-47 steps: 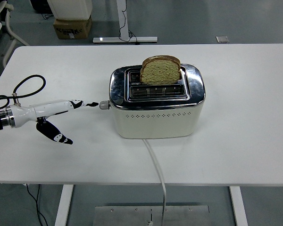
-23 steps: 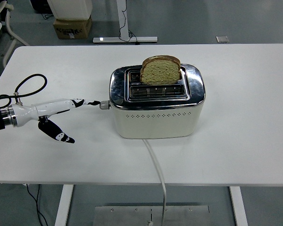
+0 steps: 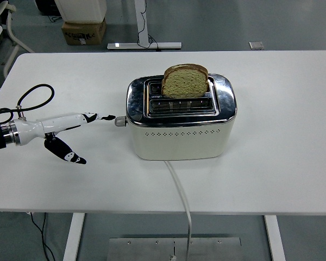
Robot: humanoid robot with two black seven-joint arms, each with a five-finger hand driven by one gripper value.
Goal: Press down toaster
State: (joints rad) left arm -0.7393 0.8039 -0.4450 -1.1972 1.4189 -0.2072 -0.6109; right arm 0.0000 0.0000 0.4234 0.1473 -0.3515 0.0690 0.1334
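The toaster (image 3: 180,120) sits abt mid-table, cream body w/ a shiny chrome top, perforated row of holes along its near face. A slice of bread (image 3: 185,81) stands upright in the far slot, sticking well up above the chrome, so the toaster isn't pressed down. The near slot shows only its wire grille.

On the toaster's left end there's a small silver lever knob (image 3: 119,122), poking out toward the left. The left hand (image 3: 62,133) comes in from the left of the toaster, white forearm shell w/ black-and-white fingers. Fingers are spread wide & hold nothing: the long ones are stretched out straight toward the toaster, tip of the leading finger (image 3: 110,117) just beside the knob, a hair above it; can't tell if it's actually touching. The thumb (image 3: 65,153) splays down & away, toward the near edge of the table (image 3: 271,174), well apart from the toaster.

A black cable loop (image 3: 33,95) arches over the wrist, further left of the toaster. The toaster's white power cord (image 3: 179,190) runs from under its near face, across the table & off the near edge.

Beyond the toaster, on the floor past the table's far edge, a cardboard box (image 3: 83,31) & a desk leg base.
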